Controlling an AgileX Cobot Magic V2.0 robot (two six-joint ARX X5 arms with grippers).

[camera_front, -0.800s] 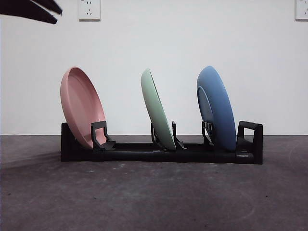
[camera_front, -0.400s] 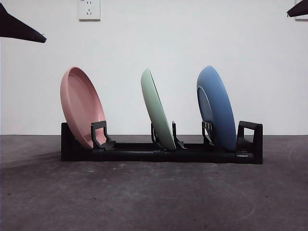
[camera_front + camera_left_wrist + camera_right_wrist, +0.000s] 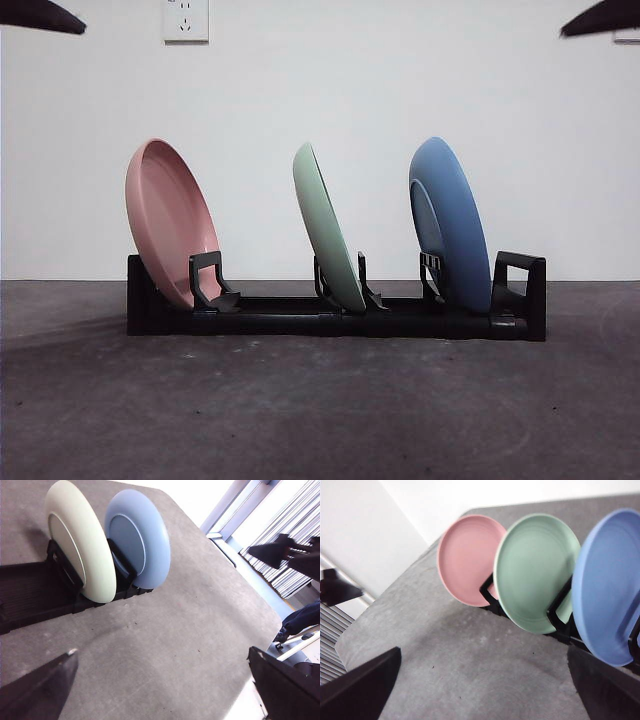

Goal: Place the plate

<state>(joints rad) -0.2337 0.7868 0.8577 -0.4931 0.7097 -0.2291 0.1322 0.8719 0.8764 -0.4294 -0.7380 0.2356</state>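
Three plates stand tilted in a black rack [image 3: 335, 318]: a pink plate [image 3: 170, 225] at the left end, a green plate [image 3: 328, 228] in the middle and a blue plate [image 3: 450, 225] at the right end. My left gripper [image 3: 162, 652] hangs open above the table, away from the rack, facing the backs of the green plate [image 3: 80, 540] and blue plate [image 3: 137, 537]. My right gripper [image 3: 484, 649] is open too and holds nothing; it looks down on the pink plate [image 3: 467, 557], green plate [image 3: 535, 570] and blue plate [image 3: 610, 585].
The front view shows only a black arm tip in the top left corner [image 3: 40, 15] and another in the top right corner [image 3: 600, 18]. Grey table surface [image 3: 320, 410] stretches in front of the rack. A white wall stands behind.
The black tip at the top left has pulled up and back toward the corner. A second tip has come further into the top right corner. The plates have not moved.
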